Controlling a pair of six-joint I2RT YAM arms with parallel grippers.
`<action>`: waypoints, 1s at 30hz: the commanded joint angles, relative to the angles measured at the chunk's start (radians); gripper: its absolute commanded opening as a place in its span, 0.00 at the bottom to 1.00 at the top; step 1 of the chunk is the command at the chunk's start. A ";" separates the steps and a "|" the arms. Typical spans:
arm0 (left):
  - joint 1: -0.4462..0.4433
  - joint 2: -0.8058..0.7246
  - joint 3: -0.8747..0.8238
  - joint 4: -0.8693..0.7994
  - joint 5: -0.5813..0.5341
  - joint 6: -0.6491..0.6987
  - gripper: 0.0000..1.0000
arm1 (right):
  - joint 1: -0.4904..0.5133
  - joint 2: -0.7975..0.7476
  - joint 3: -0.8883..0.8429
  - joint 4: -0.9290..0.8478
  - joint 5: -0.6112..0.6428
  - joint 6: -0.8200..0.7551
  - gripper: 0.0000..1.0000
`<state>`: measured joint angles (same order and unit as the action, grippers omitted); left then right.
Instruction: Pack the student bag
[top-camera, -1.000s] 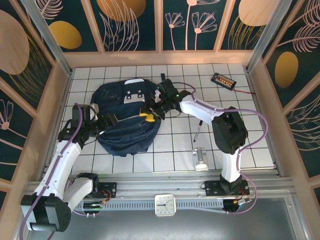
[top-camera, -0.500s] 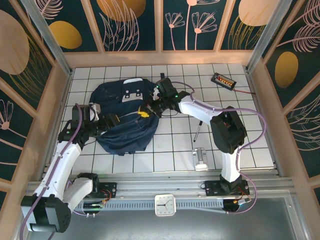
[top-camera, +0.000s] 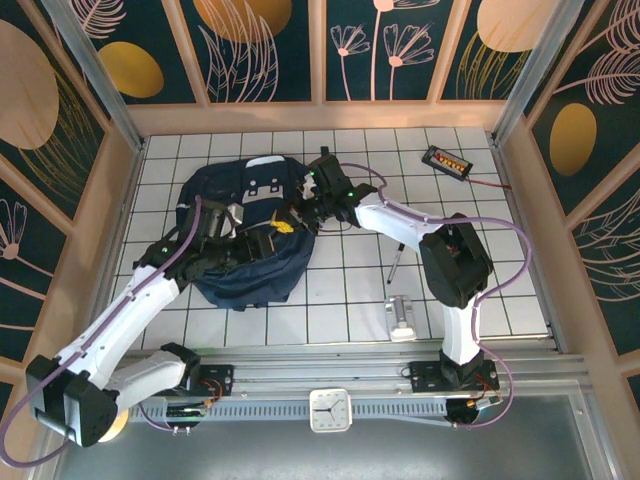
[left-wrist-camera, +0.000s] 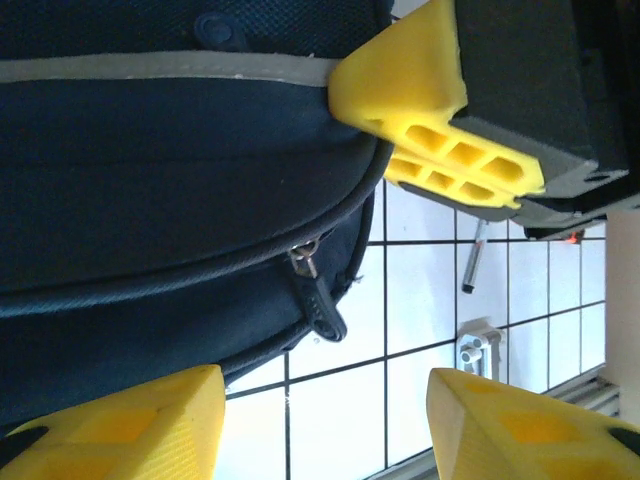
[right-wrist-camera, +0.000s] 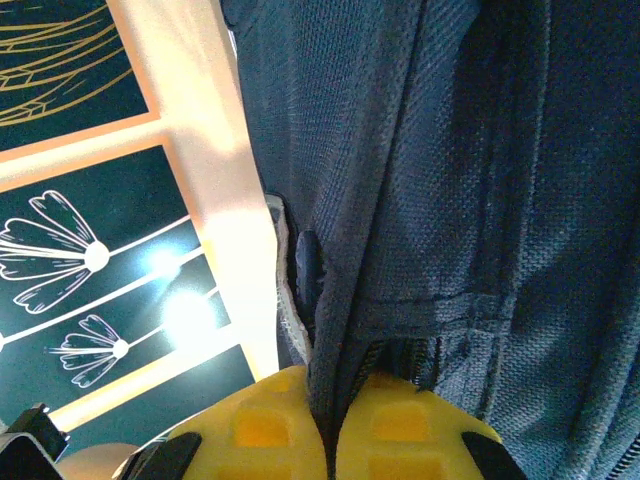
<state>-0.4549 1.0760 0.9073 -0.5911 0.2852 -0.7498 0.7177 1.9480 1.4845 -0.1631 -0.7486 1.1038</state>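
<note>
The student bag, a navy-blue backpack with grey stripes and a white patch, lies at the left middle of the tiled table. My right gripper is shut on a fold of its fabric at the right edge, beside a zip opening; its yellow fingertips pinch the cloth. My left gripper hovers open just over the bag's lower right edge, nothing between its yellow fingers. In the left wrist view a black zipper pull hangs off the bag's seam a little beyond the jaws, below the right gripper's fingers.
A thin pen and a small silver object lie on the tiles right of the bag. A black box sits at the back right. A clock rests by the front rail. Wooden walls enclose the table.
My left arm swung right across the bag and now sits close to the right gripper. The right gripper closed on the bag's fabric and drew it slightly left.
</note>
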 joint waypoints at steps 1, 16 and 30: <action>-0.040 0.051 0.059 -0.050 -0.073 -0.023 0.55 | 0.020 -0.001 0.022 0.075 -0.003 0.014 0.00; -0.099 0.203 0.124 -0.093 -0.184 -0.030 0.51 | 0.056 -0.002 0.029 0.111 0.027 0.053 0.00; -0.099 0.183 0.098 -0.144 -0.249 0.001 0.00 | 0.066 -0.017 0.005 0.116 0.048 0.057 0.00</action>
<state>-0.5465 1.2766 1.0054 -0.6800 0.0643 -0.7639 0.7639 1.9480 1.4845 -0.1158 -0.6960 1.1603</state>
